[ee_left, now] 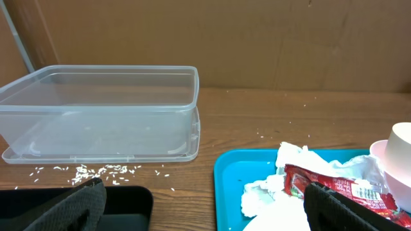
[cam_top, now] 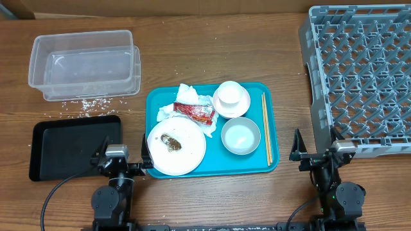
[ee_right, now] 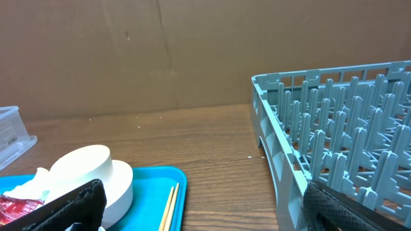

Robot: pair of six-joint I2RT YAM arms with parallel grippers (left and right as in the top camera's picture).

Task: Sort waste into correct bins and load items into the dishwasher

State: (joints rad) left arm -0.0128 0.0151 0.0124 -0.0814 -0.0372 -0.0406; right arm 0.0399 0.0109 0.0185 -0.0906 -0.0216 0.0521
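Waste and dishes share a teal serving tray (cam_top: 218, 163) at mid-table. A crumpled napkin (cam_top: 187, 96) and a red wrapper (cam_top: 196, 112) lie at its far left, and a brown food scrap (cam_top: 172, 143) sits on the white plate (cam_top: 189, 154) nearer the arms. A white cup (cam_top: 231, 98) and a bowl (cam_top: 241, 136) stand to the right, with chopsticks (cam_top: 266, 128) along the right edge. Rice grains (cam_top: 90, 104) dot the table between the clear tub (cam_top: 136, 67) and the black tray (cam_top: 70, 151), both left of the serving tray. The grey dish rack (cam_top: 359, 70) stands far right. The left gripper (cam_top: 122, 154) and right gripper (cam_top: 316, 151) sit at the near edge, fingers spread wide, gripping nothing.

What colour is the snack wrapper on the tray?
Red with white print, clearest in the left wrist view: snack wrapper on the teal tray.
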